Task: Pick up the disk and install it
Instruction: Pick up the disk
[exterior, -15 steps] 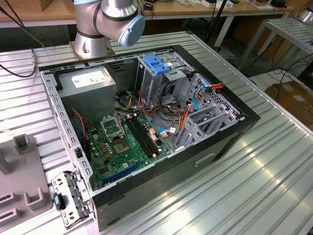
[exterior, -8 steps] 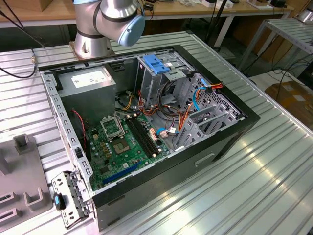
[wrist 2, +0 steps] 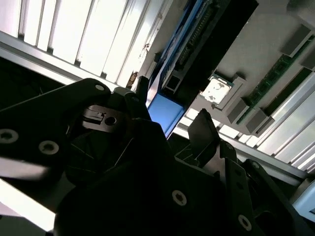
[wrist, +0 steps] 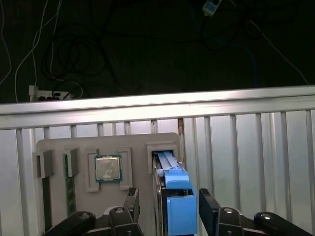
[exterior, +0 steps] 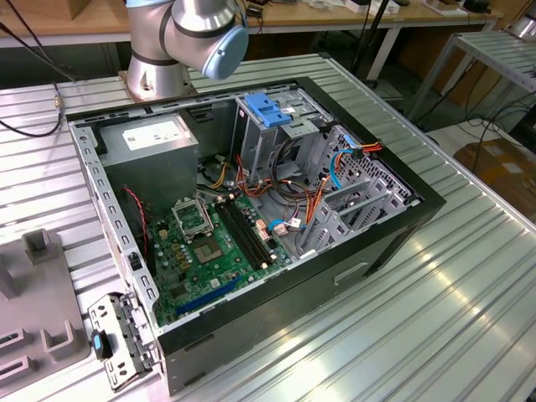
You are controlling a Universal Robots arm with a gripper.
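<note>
The hand point(wrist: 170, 204) is open, its fingers point(wrist: 132, 200) straddling the disk point(wrist: 179, 212), which stands on edge in a slot of the grey tray point(wrist: 138, 142) beside the processor point(wrist: 108, 168). For a good grasp, centre on the disk and close squarely on its flat faces.

**No Legible Print Anywhere**

On the white sticker point(exterior: 153, 134) atop the power-supply box point(exterior: 159, 159), in the corner of the computer case point(exterior: 293, 306) nearest the arm point(exterior: 188, 38): dark rows of print, too small to make out. Across the motherboard point(exterior: 205, 251) on the case floor, just beside that box: pale markings, equally unreadable. On the processor point(wrist: 108, 168) in the grey tray point(wrist: 74, 145), in the first wrist view: faint engraving, not decipherable. On the disk point(wrist: 179, 209), standing edge-on in that tray: label face hidden.
</note>
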